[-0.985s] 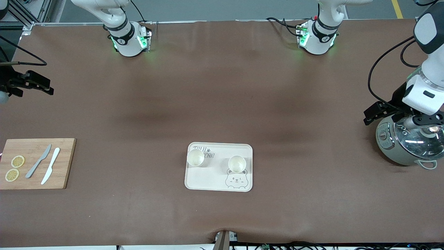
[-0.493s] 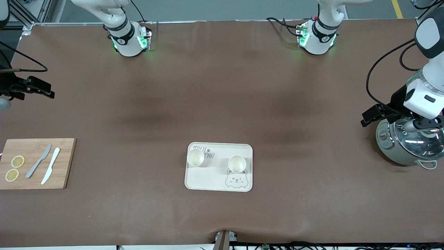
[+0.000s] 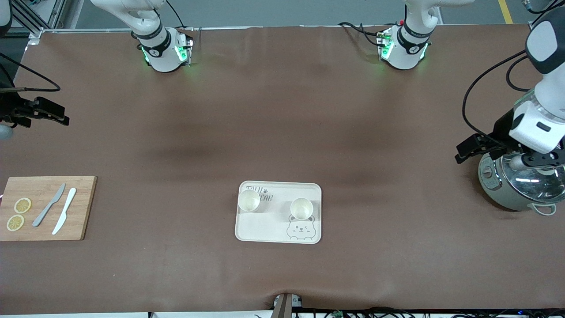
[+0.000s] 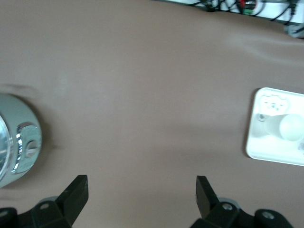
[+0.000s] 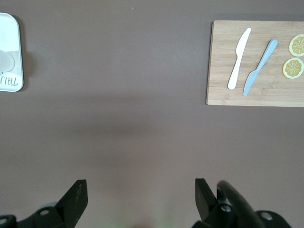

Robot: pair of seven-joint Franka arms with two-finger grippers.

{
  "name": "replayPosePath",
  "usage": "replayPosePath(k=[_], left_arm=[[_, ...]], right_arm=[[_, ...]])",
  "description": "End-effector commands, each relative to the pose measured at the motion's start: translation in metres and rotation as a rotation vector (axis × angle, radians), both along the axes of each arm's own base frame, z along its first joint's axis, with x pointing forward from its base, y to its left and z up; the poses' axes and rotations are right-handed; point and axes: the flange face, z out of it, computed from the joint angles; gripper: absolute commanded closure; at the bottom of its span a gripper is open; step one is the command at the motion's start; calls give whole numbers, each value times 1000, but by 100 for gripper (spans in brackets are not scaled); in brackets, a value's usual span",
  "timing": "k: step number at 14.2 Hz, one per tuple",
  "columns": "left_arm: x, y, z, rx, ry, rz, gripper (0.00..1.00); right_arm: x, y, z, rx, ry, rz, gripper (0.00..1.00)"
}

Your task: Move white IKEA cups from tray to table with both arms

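Observation:
Two white IKEA cups stand upright on a cream bear-print tray [image 3: 265, 229] in the middle of the table, one [image 3: 249, 200] toward the right arm's end and the other [image 3: 302, 208] toward the left arm's end. In the left wrist view one cup [image 4: 290, 127] shows on the tray [image 4: 266, 147]. My left gripper [image 3: 472, 149] [image 4: 141, 183] hangs open and empty over bare table beside the pot, well away from the tray. My right gripper [image 3: 42, 110] [image 5: 140, 185] is open and empty, up over the right arm's end of the table.
A grey-green pot with a glass lid [image 3: 518, 181] [image 4: 14, 142] stands at the left arm's end, under the left wrist. A bamboo cutting board [image 3: 79, 207] [image 5: 218, 61] carries two knives [image 3: 57, 211] and two lemon slices [image 3: 18, 214].
The left gripper has drifted a little from the pot toward the tray's side. The right gripper shifted slightly away from the robots' bases. Cups and tray have not moved.

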Motion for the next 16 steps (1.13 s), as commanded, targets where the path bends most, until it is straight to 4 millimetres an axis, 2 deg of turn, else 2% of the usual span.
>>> replayPosePath(k=[1,3,9,11,13,14,16], left_arm=[[8,-59,16,15,0,44,0],[12,-111,12,48,42,57,0],[26,-220,-18,40,53,162,0],[29,-258,-34,40,46,172,0],[28,-290,-52,44,23,202,0],[27,-300,-56,42,3,211,0],[26,-320,-79,40,-4,218,0]], right_arm=[[4,-2,1,2,7,6,0],[4,-4,2,1,6,4,0],[6,-5,-2,3,13,3,0],[8,-8,-8,4,26,-3,0],[11,-13,-17,3,39,-9,0],[14,-12,-23,0,49,-12,0],[16,-13,-27,-3,57,-6,0]])
